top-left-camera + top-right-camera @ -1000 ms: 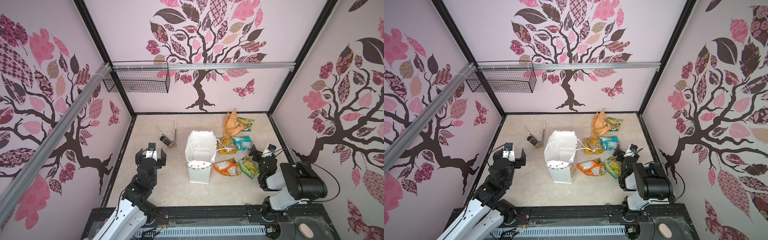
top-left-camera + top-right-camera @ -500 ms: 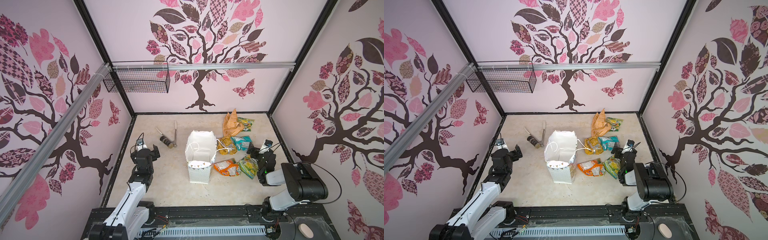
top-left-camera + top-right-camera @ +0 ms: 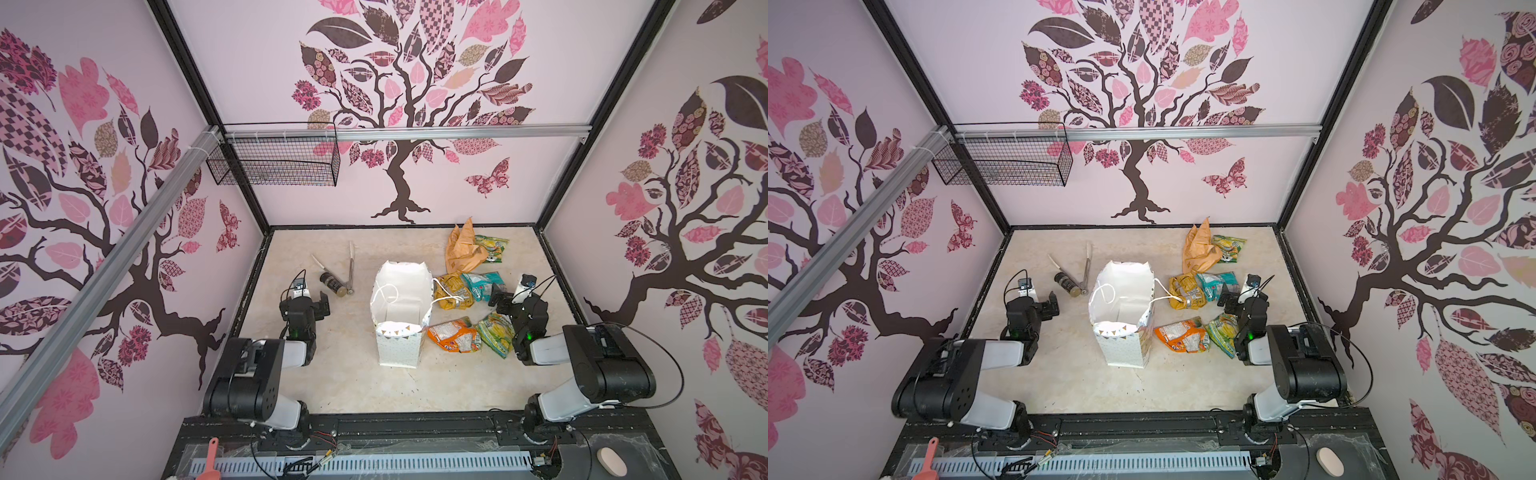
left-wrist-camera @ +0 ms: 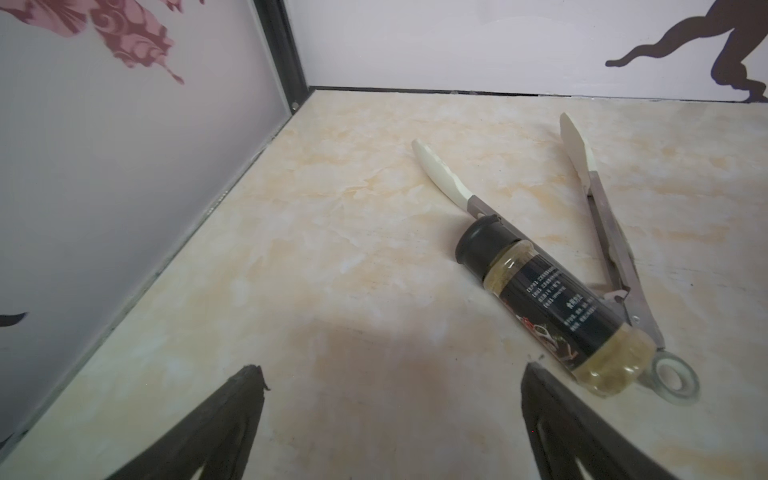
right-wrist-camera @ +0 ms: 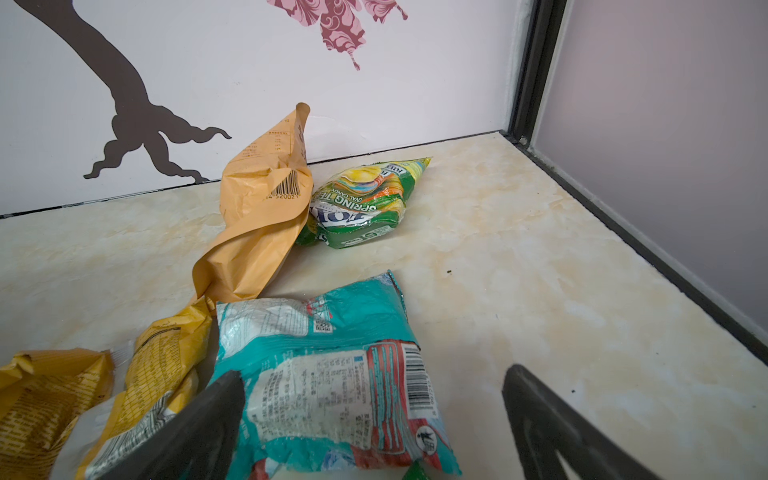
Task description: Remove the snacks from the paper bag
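The paper bag [image 3: 399,349] was white with tiny dots and a coloured bunting print. The snacks showed as an orange packet [image 3: 453,334], a teal packet [image 5: 332,374] with white and red panels, a mustard-yellow packet [image 3: 451,284] and a green-and-yellow packet [image 5: 365,203] with white lettering. The crumpled paper [image 5: 266,216] was tan; the desk [image 3: 353,382] was cream with a marbled pattern.

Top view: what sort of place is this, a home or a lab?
Most likely a robot test booth, not a home: a left arm and a right arm mounted on a black rail, a small table boxed in by tree-print walls, and a wire basket on a metal bar.
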`<state>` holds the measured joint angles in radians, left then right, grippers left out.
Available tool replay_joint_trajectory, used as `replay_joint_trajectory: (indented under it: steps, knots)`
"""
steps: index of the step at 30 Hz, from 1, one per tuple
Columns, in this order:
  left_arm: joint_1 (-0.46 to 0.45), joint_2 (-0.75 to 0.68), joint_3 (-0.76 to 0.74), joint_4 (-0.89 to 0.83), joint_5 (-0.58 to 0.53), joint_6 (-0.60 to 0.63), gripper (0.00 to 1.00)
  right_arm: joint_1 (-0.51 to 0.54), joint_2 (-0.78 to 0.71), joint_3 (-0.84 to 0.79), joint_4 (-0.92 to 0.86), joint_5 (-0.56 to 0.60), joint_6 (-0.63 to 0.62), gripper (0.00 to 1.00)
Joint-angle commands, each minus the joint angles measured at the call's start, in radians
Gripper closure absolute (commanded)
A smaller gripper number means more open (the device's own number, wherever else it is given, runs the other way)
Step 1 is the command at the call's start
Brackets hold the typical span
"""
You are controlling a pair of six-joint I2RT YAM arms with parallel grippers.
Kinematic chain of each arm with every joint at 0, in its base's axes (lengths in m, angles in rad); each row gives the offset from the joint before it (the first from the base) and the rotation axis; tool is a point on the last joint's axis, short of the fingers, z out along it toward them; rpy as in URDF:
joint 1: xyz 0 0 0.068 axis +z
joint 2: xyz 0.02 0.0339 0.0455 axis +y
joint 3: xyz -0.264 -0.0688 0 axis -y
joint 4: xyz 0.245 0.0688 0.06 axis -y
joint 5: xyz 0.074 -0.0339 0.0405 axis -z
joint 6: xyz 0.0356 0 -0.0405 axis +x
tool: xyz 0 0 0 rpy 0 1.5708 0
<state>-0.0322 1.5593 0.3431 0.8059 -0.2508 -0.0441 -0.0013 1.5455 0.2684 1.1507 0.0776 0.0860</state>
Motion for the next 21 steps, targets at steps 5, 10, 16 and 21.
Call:
replay_joint_trajectory:
  steps: [5, 10, 16, 21]
  knots:
    - [0.051, -0.007, 0.055, 0.019, 0.133, -0.003, 0.01, 0.006, 0.001, 0.011, -0.006, -0.005, -0.01, 0.0]
    - [0.051, 0.0, 0.049, 0.041, 0.131, -0.002, 0.01, 0.007, 0.001, 0.011, -0.005, -0.003, -0.009, 0.0]
    - [0.05, -0.001, 0.046, 0.05, 0.131, 0.0, 0.01, 0.008, 0.002, 0.011, -0.007, 0.001, -0.011, 0.0]
    - [0.051, -0.003, 0.046, 0.047, 0.13, 0.0, 0.02, 0.035, 0.01, 0.035, -0.041, 0.031, -0.038, 0.0]
